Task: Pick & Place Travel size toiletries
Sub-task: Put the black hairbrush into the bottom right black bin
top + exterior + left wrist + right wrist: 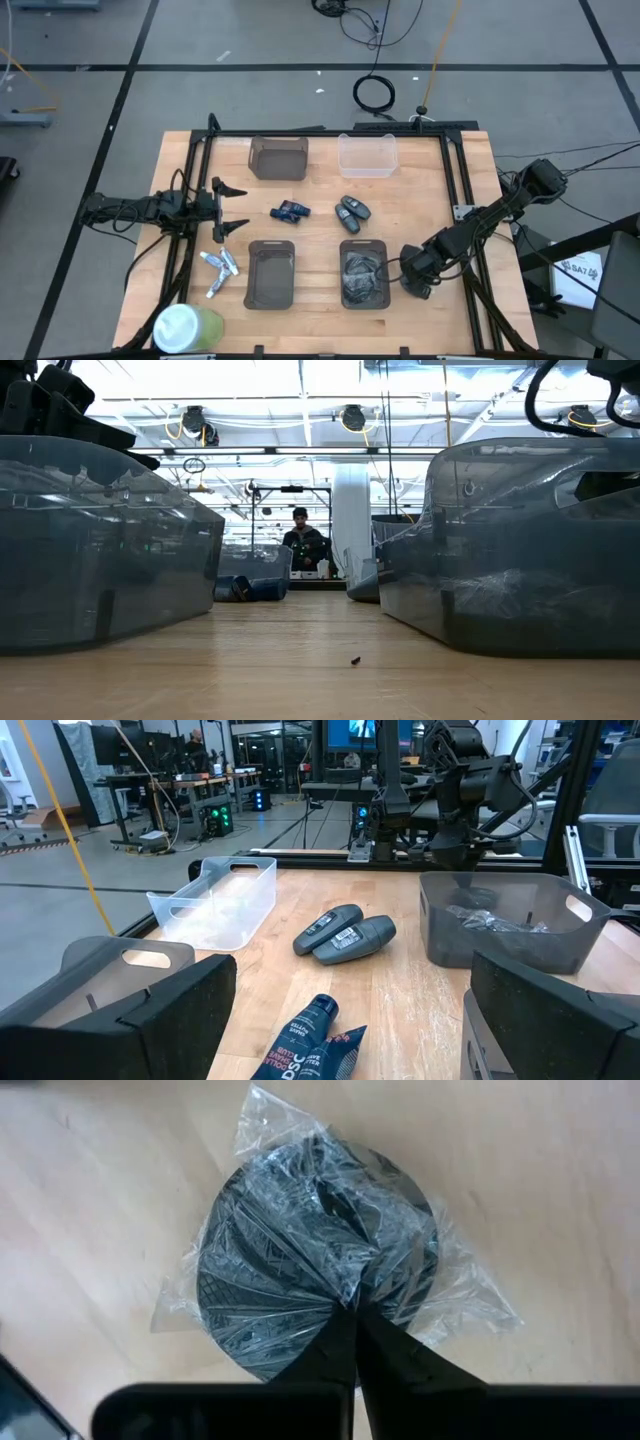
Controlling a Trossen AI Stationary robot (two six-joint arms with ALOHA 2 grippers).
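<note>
High view, nearest edge first: a white-lidded jar (186, 327) sits at the front left corner of the worktop (420, 200), and just behind it lie the tubes (219, 270), a small loose cluster right beside the front left tray (270, 273). None of them is in a tray yet as far as I can tell.

The left gripper (233, 207) hangs a bit behind the tubes with its jaws spread wide and nothing in them. The arm comes in low from the left edge, wrist roughly level, fingers pointing toward the middle of the worktop. So it's aimed past the tubes, at the blue tubes (310, 1045) and grey remotes (345, 933) its wrist view shows.

My guess is the step in hand is picking up the wrapped disc with the right gripper. To take a tube with the left gripper, I'd swing the wrist back toward the front edge, tip it down, and close across one tube's narrow width, taking an outer one so the others don't scatter.

The right gripper (352, 1312) is by the front right tray (364, 272), pinched shut on a plastic-wrapped dark disc (300, 1270), arm folded back toward the right edge.

Farther back: a dark bin (278, 157) and a clear bin (368, 154).
</note>
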